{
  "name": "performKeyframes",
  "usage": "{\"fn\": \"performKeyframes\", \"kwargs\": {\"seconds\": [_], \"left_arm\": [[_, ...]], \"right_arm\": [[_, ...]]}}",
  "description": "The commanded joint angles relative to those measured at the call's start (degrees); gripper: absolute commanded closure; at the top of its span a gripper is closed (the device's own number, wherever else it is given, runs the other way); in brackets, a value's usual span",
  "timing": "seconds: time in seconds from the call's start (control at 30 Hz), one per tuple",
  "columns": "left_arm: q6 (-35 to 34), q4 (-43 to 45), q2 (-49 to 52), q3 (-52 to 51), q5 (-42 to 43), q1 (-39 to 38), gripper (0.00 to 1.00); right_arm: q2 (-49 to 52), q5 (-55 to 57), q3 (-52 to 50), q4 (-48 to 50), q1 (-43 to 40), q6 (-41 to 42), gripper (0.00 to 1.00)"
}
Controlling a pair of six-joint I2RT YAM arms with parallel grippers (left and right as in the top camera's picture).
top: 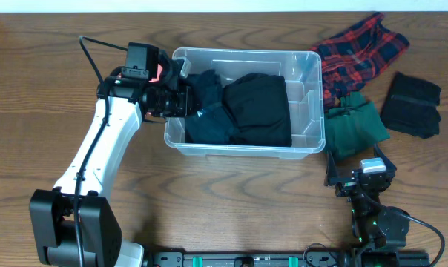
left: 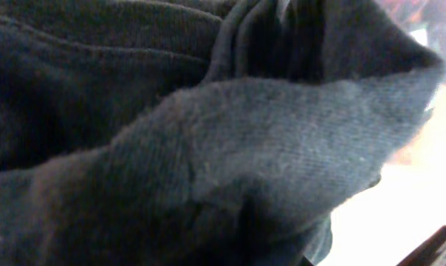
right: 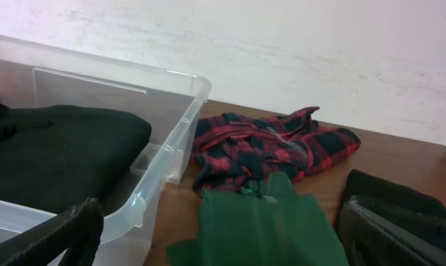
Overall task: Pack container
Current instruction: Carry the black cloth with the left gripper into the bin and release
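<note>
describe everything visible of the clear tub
The container is a clear plastic rectangular tub, rounded corners, rolled rim, upright on the wooden table. Dark folded clothes fill its left and middle; its right end is bare. The left gripper reaches over its left rim; a green garment lies beside its right end.

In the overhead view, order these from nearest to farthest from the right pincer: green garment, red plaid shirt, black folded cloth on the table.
1. The green garment, directly ahead of the right pincer.
2. The black folded cloth, ahead and to the right.
3. The red plaid shirt, farthest back.
</note>
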Motion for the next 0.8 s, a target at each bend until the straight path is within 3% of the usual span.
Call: {"fn": "performKeyframes", "kwargs": {"seconds": [0.0,0.13,0.3,0.47,0.57,0.73,0.77], "left_arm": [[7.43,-2.14,0.44,0.63,-3.3,-0.31,0.88],[8.79,-2.75,1.57,0.63,-3.93,-0.76,0.84],[7.08,-0.24,1.99,1.01,-3.8,-1.33,0.46],[5.66,0.57,1.99,4.76,-3.32,-1.44,0.34],[5.29,-0.2,1.99,8.0,-4.0,-1.38,0.18],[5.27,-4.5,1.97,15.43,-13.97,-0.31,0.01],[5.25,-5.53,1.97,16.96,-16.04,0.22,0.02]], "right_arm": [[-0.26,0.2,-0.09,-0.24,-0.74,-0.61,0.01],[-0.26,0.2,-0.09,-0.22,-0.74,-0.59,0.01],[-0.26,0.2,-0.09,-0.22,-0.74,-0.59,0.01],[-0.26,0.2,-0.09,-0.22,-0.74,-0.59,0.01],[-0.26,0.2,-0.09,-0.22,-0.74,-0.61,0.01],[-0.26,0.2,-0.09,-0.22,-0.74,-0.59,0.01],[-0.26,0.2,-0.09,-0.24,-0.74,-0.61,0.01]]}}
